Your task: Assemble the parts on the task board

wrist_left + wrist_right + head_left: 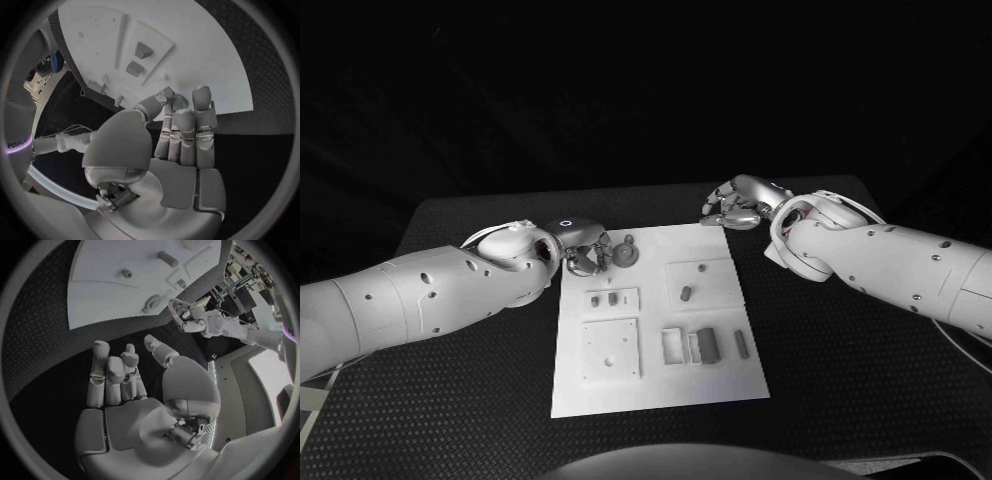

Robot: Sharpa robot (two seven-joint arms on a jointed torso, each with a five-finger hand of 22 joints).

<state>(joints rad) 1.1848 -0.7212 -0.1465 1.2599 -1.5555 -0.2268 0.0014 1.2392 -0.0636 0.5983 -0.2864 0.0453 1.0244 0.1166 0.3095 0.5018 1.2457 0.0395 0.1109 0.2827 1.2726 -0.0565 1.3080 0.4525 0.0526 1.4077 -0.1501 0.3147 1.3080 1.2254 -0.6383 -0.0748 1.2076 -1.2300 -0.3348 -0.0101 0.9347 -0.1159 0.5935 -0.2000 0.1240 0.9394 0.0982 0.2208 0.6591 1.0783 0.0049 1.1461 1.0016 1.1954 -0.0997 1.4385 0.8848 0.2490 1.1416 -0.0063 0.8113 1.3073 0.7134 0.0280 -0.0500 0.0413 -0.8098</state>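
Observation:
The white task board [661, 385] lies in the middle of the black table. Small grey parts sit on it: an oval piece [627, 252] near its far left corner, two little pieces [604, 298] in a raised square, a peg [685, 293] and a small round piece in another square, and upright blocks [707, 343] lower down. My left hand [581, 246] hovers at the board's far left corner beside the oval piece, fingers together and holding nothing [181, 135]. My right hand [738, 205] hangs over the table just past the board's far right corner, fingers loosely bent, palm empty [122, 380].
A blank square plate [610, 350] with small holes lies on the board's near left. Black matting [848, 370] surrounds the board on all sides. The table's far edge [632, 192] runs just behind both hands.

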